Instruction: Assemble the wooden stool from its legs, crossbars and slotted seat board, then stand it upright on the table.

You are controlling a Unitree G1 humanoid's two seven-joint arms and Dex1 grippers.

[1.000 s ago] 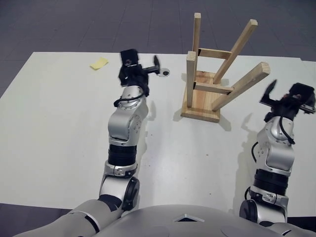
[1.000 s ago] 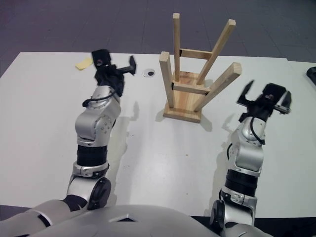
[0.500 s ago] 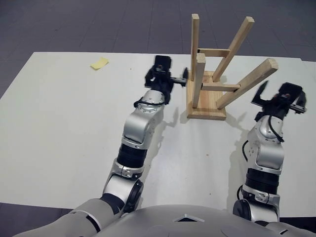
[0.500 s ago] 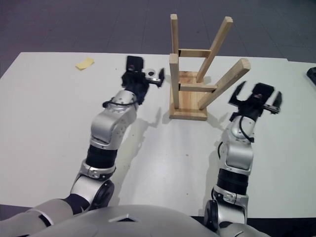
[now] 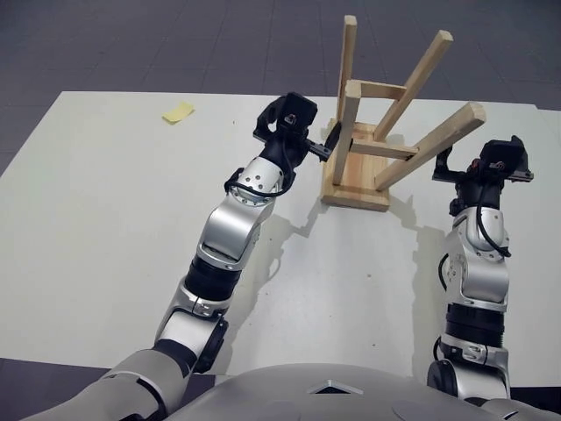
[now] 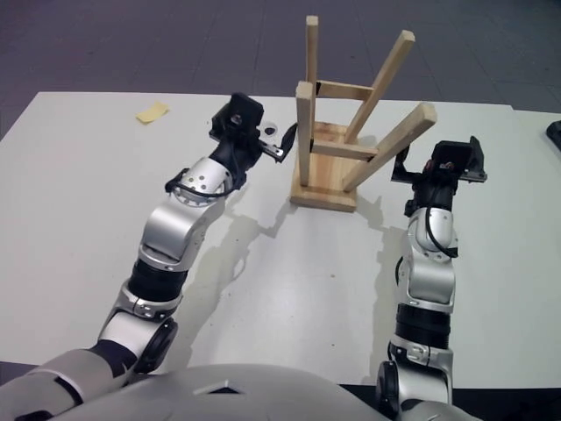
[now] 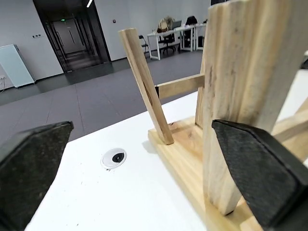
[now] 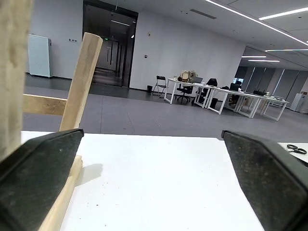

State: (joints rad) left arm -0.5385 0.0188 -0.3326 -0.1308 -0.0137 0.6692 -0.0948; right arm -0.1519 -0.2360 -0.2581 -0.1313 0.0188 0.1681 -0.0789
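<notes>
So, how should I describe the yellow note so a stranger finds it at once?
Start at the white table. Look near its far edge, well left of the upturned wooden stool. The yellow note lies flat there, the only yellow thing.

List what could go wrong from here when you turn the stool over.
1. The near leg sits off-centre before the open left end effector. Closing could shove the upside-down stool rather than clamp it.
2. The open right end effector is beside the slanted leg, not around it. A one-sided lift may twist or topple the stool.
</notes>
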